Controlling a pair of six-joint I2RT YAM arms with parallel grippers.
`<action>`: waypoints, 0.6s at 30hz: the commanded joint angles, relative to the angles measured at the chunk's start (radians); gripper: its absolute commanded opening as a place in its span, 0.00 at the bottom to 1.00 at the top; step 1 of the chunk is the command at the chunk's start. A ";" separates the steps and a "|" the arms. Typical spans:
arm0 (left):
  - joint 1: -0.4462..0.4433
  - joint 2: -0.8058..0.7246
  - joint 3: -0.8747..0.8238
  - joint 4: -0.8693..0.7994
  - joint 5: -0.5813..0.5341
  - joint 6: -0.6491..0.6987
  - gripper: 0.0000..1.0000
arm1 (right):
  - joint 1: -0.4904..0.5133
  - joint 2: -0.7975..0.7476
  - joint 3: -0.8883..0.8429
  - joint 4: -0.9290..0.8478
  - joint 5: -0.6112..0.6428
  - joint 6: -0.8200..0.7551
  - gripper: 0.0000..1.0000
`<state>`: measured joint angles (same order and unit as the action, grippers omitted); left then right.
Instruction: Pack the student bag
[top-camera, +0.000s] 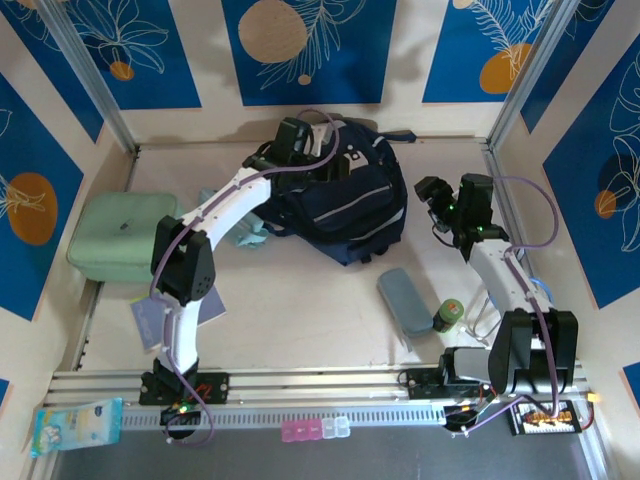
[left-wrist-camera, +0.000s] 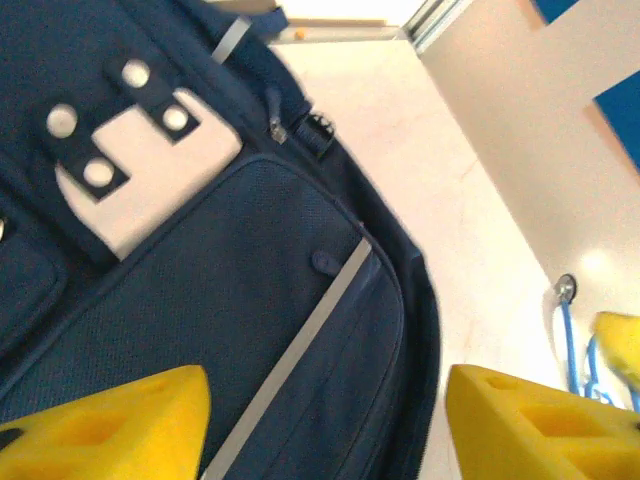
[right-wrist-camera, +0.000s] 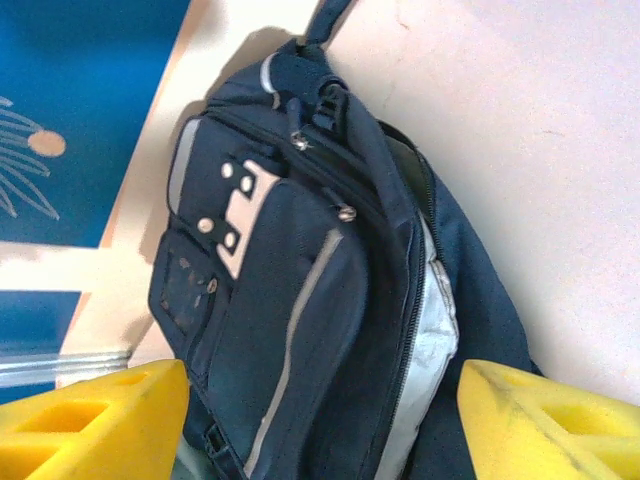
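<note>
The student bag (top-camera: 345, 195), dark navy with grey trim, lies at the back middle of the table. My left gripper (top-camera: 293, 140) hovers over its back middle. In the left wrist view the left gripper (left-wrist-camera: 325, 425) is open, its yellow fingertips (left-wrist-camera: 110, 425) wide apart above the bag's front pocket (left-wrist-camera: 230, 290) and white tag patch (left-wrist-camera: 150, 170), holding nothing. My right gripper (top-camera: 442, 203) is to the right of the bag. It is open too (right-wrist-camera: 320, 425), facing the student bag (right-wrist-camera: 290, 270), whose zip is closed, with a pale grey strip beside it.
A mint-green case (top-camera: 120, 235) lies at the left. A grey-blue pencil pouch (top-camera: 405, 298) and a small green jar (top-camera: 447, 316) lie in front of the bag to the right. A purple notebook (top-camera: 148, 322) sits by the left arm's base. A light-blue item (top-camera: 250, 236) pokes out beside the bag.
</note>
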<state>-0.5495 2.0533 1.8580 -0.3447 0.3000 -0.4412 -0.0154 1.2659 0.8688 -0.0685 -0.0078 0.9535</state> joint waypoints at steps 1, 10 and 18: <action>0.016 -0.099 -0.104 -0.070 -0.078 -0.005 0.69 | 0.031 -0.023 0.081 -0.075 -0.036 -0.133 0.76; 0.078 -0.515 -0.600 -0.175 -0.374 -0.092 0.96 | 0.213 0.090 0.204 -0.138 -0.039 -0.228 0.88; 0.223 -0.839 -1.024 -0.188 -0.493 -0.241 1.00 | 0.341 0.200 0.278 -0.111 -0.052 -0.217 0.88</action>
<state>-0.3645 1.2633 0.9413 -0.4942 -0.1162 -0.6067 0.2985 1.4475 1.1019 -0.1795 -0.0345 0.7540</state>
